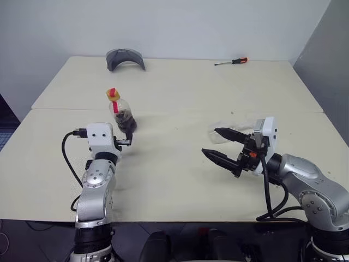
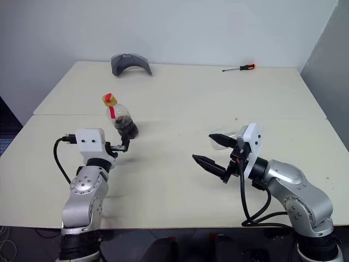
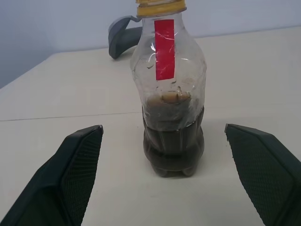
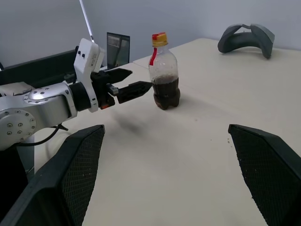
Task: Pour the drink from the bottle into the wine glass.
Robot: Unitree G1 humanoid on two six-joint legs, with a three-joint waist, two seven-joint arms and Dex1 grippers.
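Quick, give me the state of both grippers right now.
Left gripper: open, empty, fingers either side of the bottle without gripping it.
Right gripper: open, holding nothing.

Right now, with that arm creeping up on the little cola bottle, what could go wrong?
The left gripper stands open, one finger close beside the bottle; a nudge could tip it over. The yellow cap is on, so nothing could pour yet. The wine glass is clear and partly hidden behind the open right gripper, which might knock it.

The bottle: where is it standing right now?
The bottle stands upright on the table, on the robot's left, just beyond the open left end effector, with the grey curved object farther back.
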